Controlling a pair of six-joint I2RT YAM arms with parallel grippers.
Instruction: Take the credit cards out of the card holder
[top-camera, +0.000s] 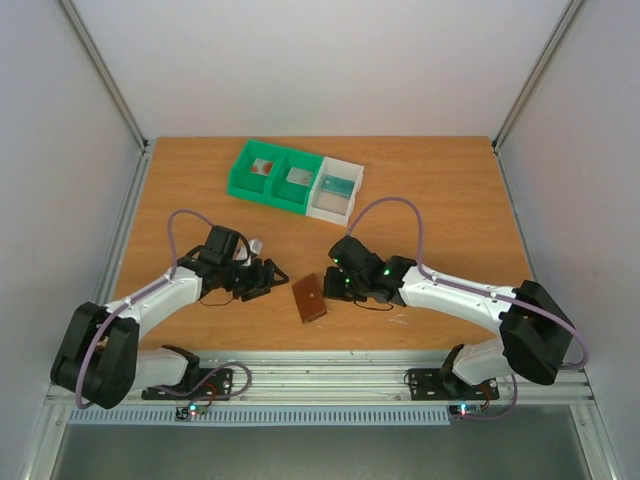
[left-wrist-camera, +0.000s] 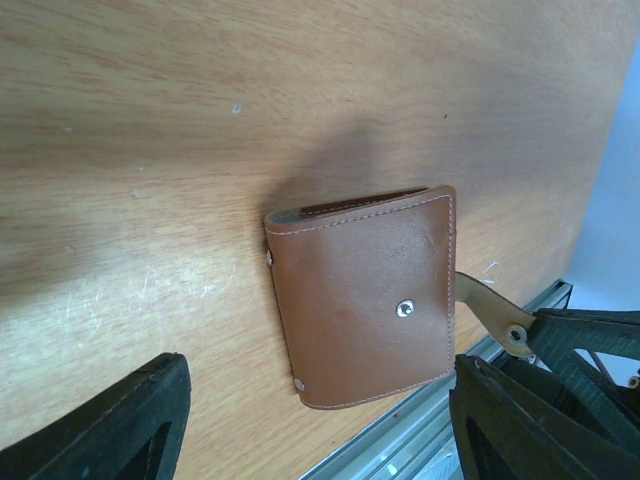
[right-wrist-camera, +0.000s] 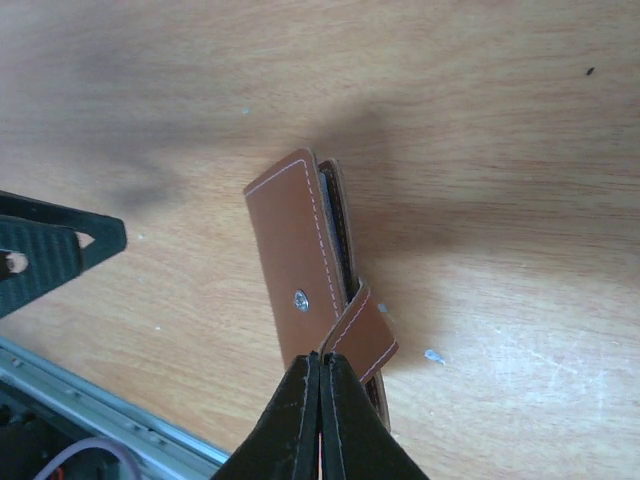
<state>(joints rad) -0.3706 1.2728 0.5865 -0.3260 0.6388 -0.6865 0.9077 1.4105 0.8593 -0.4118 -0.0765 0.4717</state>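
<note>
Right wrist view: right tool (right-wrist-camera: 320, 360) is pinched fully closed on the loose tab (right-wrist-camera: 365, 332) of the card holder (right-wrist-camera: 295, 255). The strap is unsnapped and the stud (right-wrist-camera: 300, 298) sits bare on the front flap. The holder hangs folded above the bench (top-camera: 450, 200), near middle, btwn the 2 tools. Left tool (left-wrist-camera: 318, 375) stands wide apart w/ nothing in it, holder just ahead of it, not touching.

Far side: 3 credit cards (top-camera: 263, 167) seem to sit in the bins, the red card and 1 pale card in the green bin (top-camera: 234, 184), 1 more in the white bin (top-camera: 357, 185). Can't tell if any remain inside the holder.

Prob. step: spread the holder to check or empty it. To do it well, keep the tab pinch firm so the holder doesn't drop. Bring the left tool onto the free flap edge only, not both leaves, then peel slowly.
</note>
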